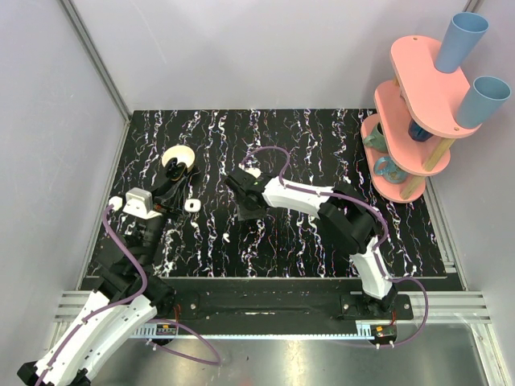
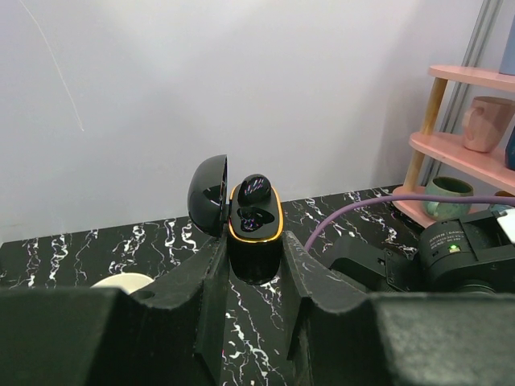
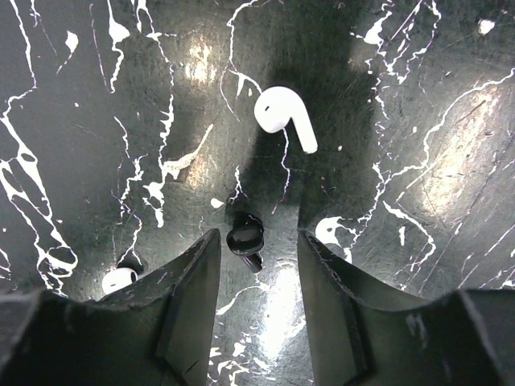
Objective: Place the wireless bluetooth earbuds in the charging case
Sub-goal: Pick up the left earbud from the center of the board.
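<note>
My left gripper [image 2: 256,248] [image 1: 171,183] is shut on an open, glossy black clamshell case with an orange rim [image 2: 256,225] and holds it upright. One black earbud [image 2: 256,186] sits in it. A cream round case [image 1: 179,157] [image 2: 121,281] lies on the table just beyond and left of this gripper. My right gripper [image 3: 257,239] [image 1: 245,205] is open and points down at the table, with a black earbud [image 3: 244,239] lying loose between its fingertips. A white earbud [image 3: 283,114] lies just ahead of it, and another white earbud [image 3: 119,280] lies beside its left finger.
A small white piece [image 1: 191,206] lies on the black marbled table [image 1: 306,145] between the arms. A pink tiered shelf [image 1: 418,88] with blue cups [image 1: 460,39] and mugs stands at the back right. A purple cable [image 2: 362,207] runs over my right arm.
</note>
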Motion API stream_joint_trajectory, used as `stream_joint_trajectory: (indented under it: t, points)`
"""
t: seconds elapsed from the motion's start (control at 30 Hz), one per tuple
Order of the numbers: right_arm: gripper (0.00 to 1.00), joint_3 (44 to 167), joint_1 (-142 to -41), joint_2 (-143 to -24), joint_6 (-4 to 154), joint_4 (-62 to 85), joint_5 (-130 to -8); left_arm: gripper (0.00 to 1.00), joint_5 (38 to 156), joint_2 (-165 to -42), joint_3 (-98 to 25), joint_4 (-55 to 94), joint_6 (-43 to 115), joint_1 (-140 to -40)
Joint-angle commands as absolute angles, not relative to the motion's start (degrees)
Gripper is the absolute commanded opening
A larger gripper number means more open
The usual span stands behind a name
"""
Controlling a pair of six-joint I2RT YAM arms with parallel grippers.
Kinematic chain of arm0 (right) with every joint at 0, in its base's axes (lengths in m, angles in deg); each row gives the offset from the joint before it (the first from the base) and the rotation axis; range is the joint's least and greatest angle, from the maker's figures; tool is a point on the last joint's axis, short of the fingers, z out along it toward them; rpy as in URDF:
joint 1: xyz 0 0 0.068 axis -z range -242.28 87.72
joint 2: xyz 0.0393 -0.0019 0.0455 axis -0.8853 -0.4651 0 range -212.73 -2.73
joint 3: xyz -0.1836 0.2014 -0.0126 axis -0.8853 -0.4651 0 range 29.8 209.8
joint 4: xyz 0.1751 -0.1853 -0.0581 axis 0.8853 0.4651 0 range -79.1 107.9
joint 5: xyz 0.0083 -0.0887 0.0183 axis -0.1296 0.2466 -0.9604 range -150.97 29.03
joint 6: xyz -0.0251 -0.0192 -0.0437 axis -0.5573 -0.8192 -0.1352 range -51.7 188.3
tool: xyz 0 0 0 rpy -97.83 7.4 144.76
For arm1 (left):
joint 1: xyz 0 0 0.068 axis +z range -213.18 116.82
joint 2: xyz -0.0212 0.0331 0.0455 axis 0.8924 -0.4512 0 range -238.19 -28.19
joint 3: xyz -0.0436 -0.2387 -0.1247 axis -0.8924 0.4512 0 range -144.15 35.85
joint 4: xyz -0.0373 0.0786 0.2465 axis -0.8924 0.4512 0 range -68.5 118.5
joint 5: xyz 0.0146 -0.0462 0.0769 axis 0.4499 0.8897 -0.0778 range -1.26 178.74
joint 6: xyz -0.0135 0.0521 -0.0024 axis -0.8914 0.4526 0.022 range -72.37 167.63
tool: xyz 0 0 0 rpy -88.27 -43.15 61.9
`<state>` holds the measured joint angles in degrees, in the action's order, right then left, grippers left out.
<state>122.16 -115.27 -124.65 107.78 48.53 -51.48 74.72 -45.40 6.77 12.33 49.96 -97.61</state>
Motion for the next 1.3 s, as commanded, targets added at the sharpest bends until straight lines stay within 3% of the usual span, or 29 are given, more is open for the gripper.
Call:
stream_joint_trajectory:
  t: [0.0, 0.47, 0.6, 1.27]
  points:
    - [0.5, 125.0, -115.9, -125.6, 107.8, 49.7, -50.0, 0.0, 73.4, -44.5, 7.0, 10.3, 49.4, -97.5]
    - [0.45, 126.1, -116.0, -126.4, 107.3, 50.4, -50.3, 0.0, 73.3, -44.7, 7.1, 9.9, 48.8, -97.5]
    - [0.39, 126.5, -116.0, -126.8, 107.1, 50.5, -51.0, 0.0, 73.5, -44.8, 7.2, 9.7, 48.6, -97.5]
    - [0.42, 127.2, -116.5, -127.0, 106.0, 52.1, -51.8, 0.0, 73.3, -44.8, 7.2, 9.9, 48.5, -97.5]
